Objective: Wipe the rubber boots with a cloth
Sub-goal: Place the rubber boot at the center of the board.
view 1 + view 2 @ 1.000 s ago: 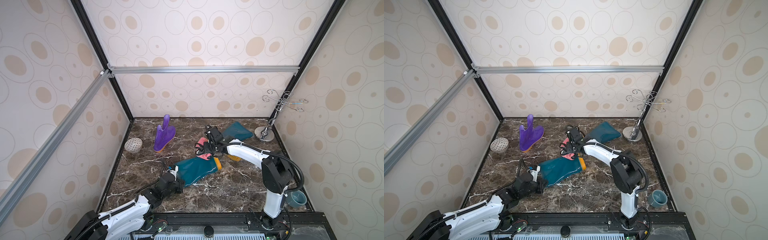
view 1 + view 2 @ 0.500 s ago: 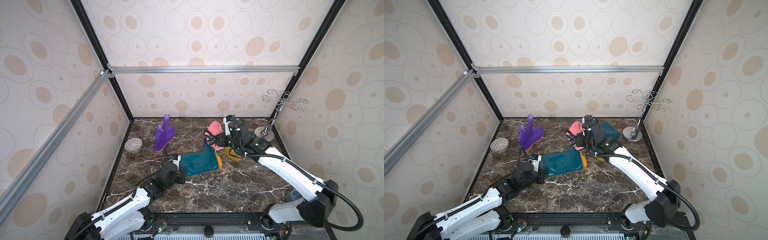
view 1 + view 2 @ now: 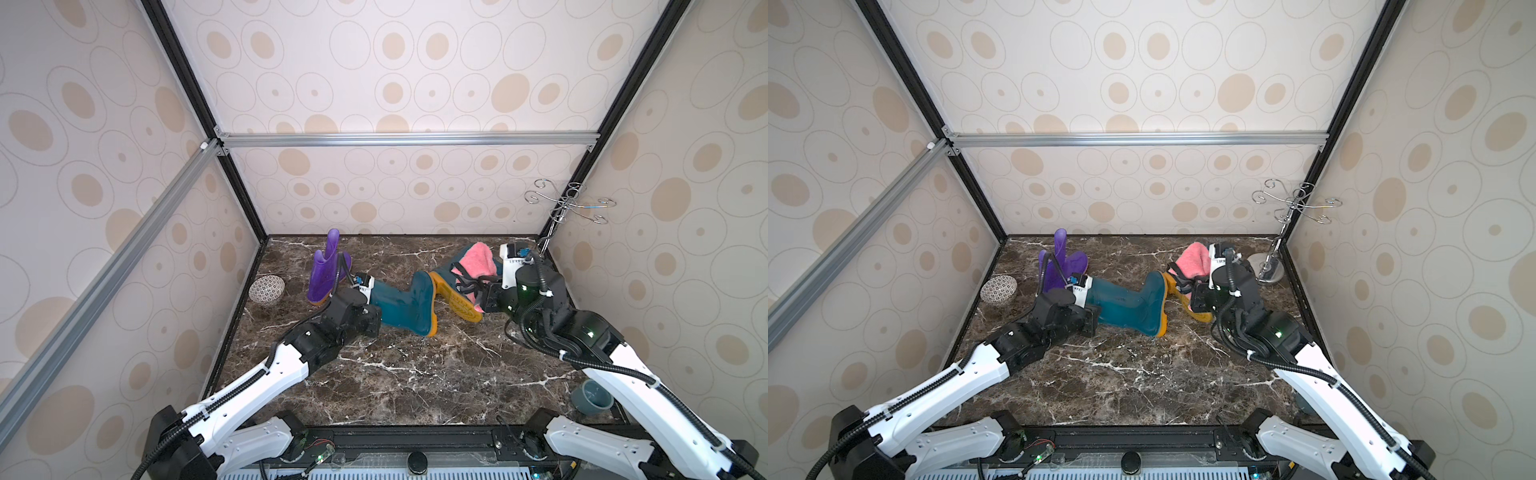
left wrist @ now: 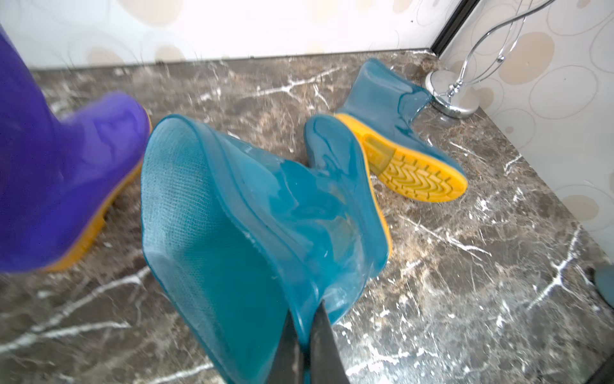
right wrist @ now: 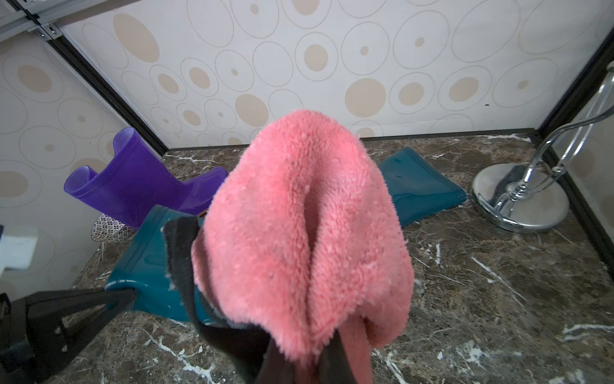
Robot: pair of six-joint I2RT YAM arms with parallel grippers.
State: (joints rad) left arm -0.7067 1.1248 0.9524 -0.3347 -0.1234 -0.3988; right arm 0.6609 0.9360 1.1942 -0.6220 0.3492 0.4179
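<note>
Three boots lie across the middle band of both top views. Furthest left, just right of the patterned bowl (image 3: 267,289), the purple boot (image 3: 326,266) stands upright. Next comes your left gripper (image 4: 307,349), clamped on the rim of the near teal boot (image 3: 405,305), which lies on its side at centre frame with its sole pointing right. Just right of it the second teal boot (image 3: 457,293) also lies on its side, tread showing. The pink cloth (image 3: 478,262) sits over that second boot, right of centre, a bunched fold pinched tight in your right gripper (image 5: 299,365). I cannot tell whether the cloth touches the rubber. The chrome stand (image 3: 569,203) rises at the far right.

Mind the risks. Your left grip is a thin pinch on a slick, floppy rim. A hard wipe could, I judge, pull the boot free or swing it into the purple one and topple it. Bundled like this, little of the cloth may meet the boot, and its dark edging could snag on the tread. Swing wide to the right and your arm may knock the stand.
</note>
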